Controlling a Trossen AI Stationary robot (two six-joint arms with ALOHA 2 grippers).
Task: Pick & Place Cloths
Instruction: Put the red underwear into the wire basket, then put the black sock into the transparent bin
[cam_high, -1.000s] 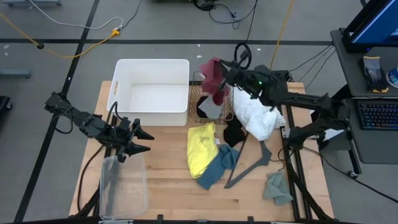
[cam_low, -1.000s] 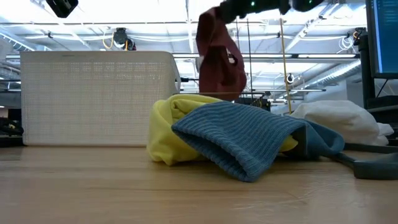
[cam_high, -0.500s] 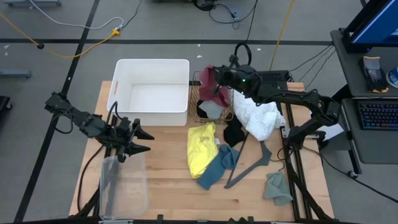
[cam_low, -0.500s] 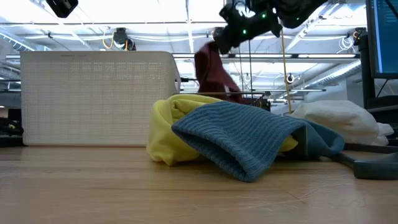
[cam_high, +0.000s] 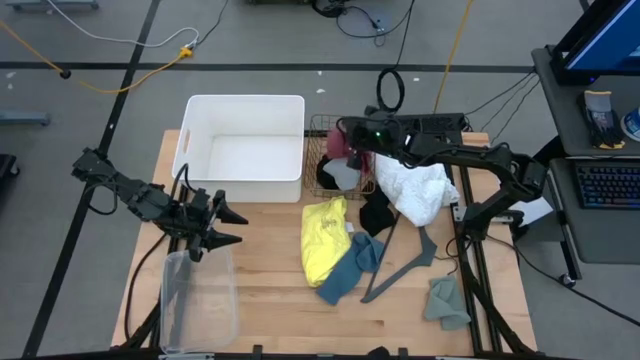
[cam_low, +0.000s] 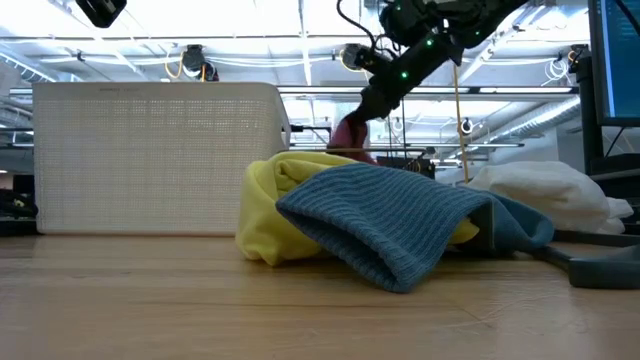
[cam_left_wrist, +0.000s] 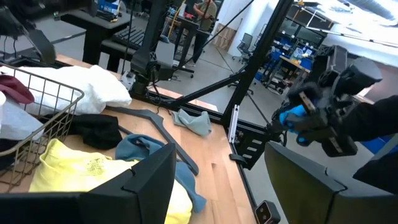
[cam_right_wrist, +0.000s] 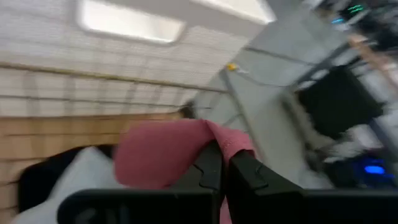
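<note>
The left gripper (cam_high: 228, 226) hangs over the left part of the wooden table (cam_high: 270, 310), its fingers spread apart and holding nothing, as the left wrist view shows. Just below and beside it lies a clear plastic bin (cam_high: 198, 300); just beyond it, toward the far edge, stands the white tub (cam_high: 243, 148).

Well to the right of that claw, the yellow cloth (cam_high: 324, 240) lies bunched near the table's middle, with the blue-teal cloth (cam_high: 350, 268) touching its lower right edge. In the low view the teal one (cam_low: 390, 222) is draped in front of the yellow one (cam_low: 262, 210).

The right gripper (cam_high: 347, 133) reaches over the wire basket (cam_high: 317, 128), just right of the white tub. Its fingers (cam_right_wrist: 249, 177) are clenched on the maroon cloth (cam_right_wrist: 165, 152), which bunches directly beneath the claw and dips into the basket, above a grey-white piece and something dark already lying there. In the low view the maroon cloth (cam_low: 348, 135) hangs just under the fingertips.

Right of this claw, under its arm, the large white cloth (cam_high: 415, 185) is heaped, a black cloth (cam_high: 375, 213) touching its left lower side. The dark grey hanger (cam_high: 405, 262) lies below that, and a small grey-green cloth (cam_high: 445, 300) sits well apart near the right front corner.
</note>
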